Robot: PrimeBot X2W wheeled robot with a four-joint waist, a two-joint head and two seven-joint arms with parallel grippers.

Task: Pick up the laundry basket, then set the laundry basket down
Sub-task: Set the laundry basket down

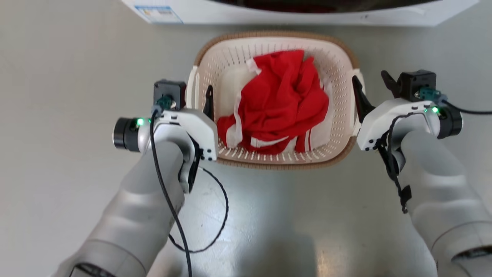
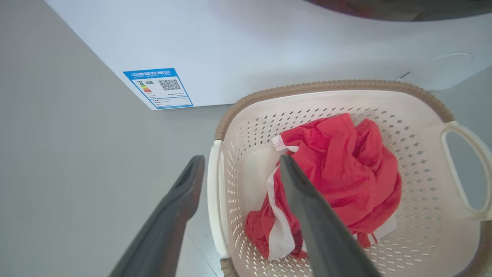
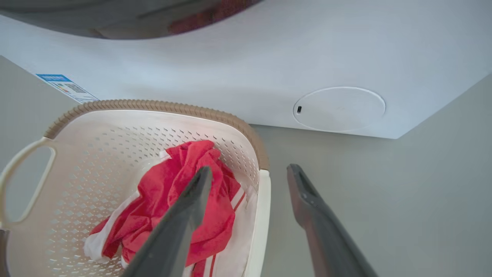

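Note:
The cream-white perforated laundry basket [image 1: 276, 35] with its brown woven-look rim stands on the grey floor between my arms, holding a red garment with white trim [image 1: 276, 100]. My left gripper [image 1: 198, 100] is open, one finger inside the basket wall and one outside, astride the left white handle [image 2: 214, 200]. In the left wrist view the gripper [image 2: 240, 161] has that handle in its gap, untouched. My right gripper [image 1: 373, 92] is also open. In the right wrist view the gripper [image 3: 250, 170] straddles the right handle [image 3: 262, 215] the same way.
The large white washing machine [image 1: 307, 11] stands just behind the basket, with a blue label [image 2: 158, 87] at its lower left corner and a round cover [image 3: 340, 108] low on its right. Grey floor spreads to both sides.

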